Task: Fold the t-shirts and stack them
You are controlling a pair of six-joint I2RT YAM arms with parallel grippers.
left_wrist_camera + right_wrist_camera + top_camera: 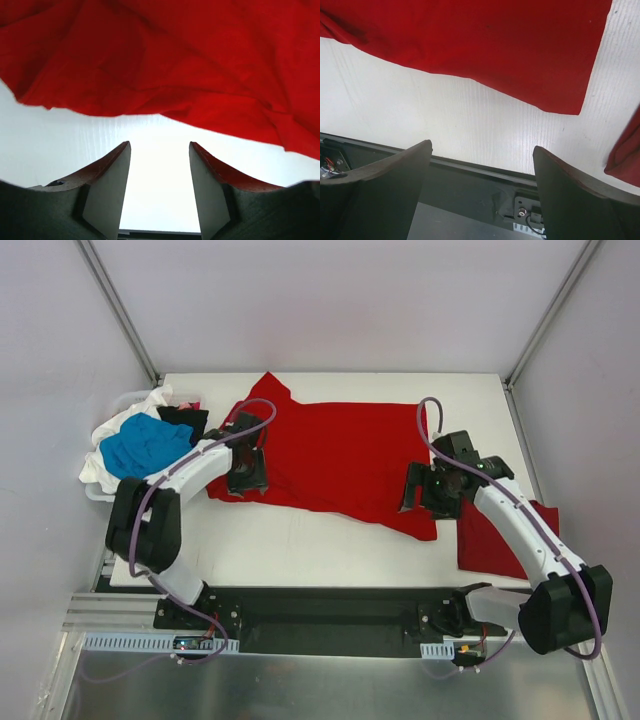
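A large red t-shirt (340,452) lies spread out and rumpled across the middle of the white table (300,545). My left gripper (246,483) hovers at its left edge. In the left wrist view it is open (160,145), with bare table between the fingers and the shirt's wrinkled edge (165,65) just beyond the tips. My right gripper (413,500) hangs over the shirt's near right corner, open wide (482,146) and holding nothing; the shirt's corner (495,45) lies ahead of it. A folded red t-shirt (495,538) lies at the right edge, and its edge (626,150) shows in the right wrist view.
A heap of t-shirts sits at the table's far left: a blue one (145,445) on top, white cloth (105,468) under it, a black one (186,420) behind. The black base rail (330,615) runs along the near edge. Grey walls close in both sides.
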